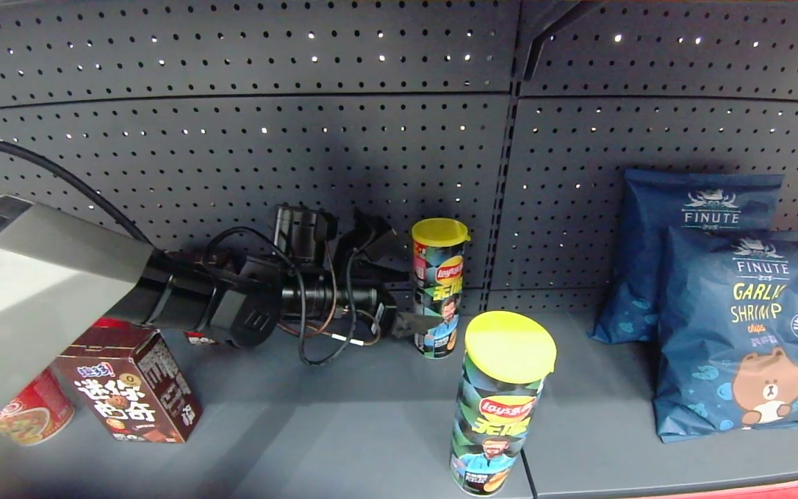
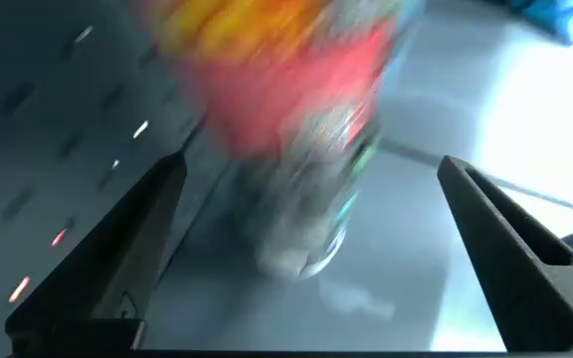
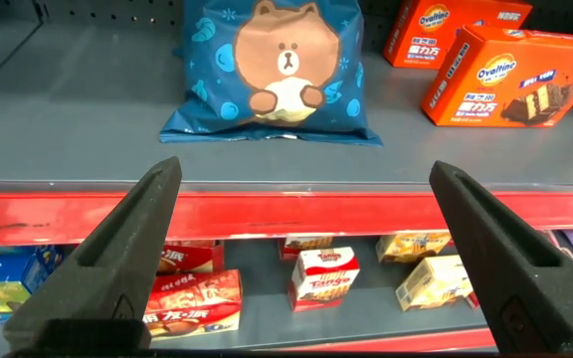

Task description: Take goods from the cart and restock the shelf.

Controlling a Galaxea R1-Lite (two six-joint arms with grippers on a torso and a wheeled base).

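The left end effector (image 2: 311, 174) is held released, its fingers spread to either side of the rear chip can (image 1: 438, 287). The can stands upright between them on the shelf (image 1: 343, 416), close to the pegboard wall (image 1: 302, 138). Whether either finger touches the can cannot be told.

The nearest risk is judged to lie here. The can is tall and narrow, so it could be tipped if a finger is dragged sideways across it during a retreat. It could also be pushed against the wall if the end effector is driven further in. The loose cables (image 1: 323, 346) hanging behind the end effector could be snagged on the shelf.

Farther out, toward the shelf's front edge, a second chip can (image 1: 503, 402) stands upright. If it is struck by a toppled can, it could be knocked off the shelf.

Farthest off, the right end effector (image 3: 306, 189) is held released before the shelf's red lip.
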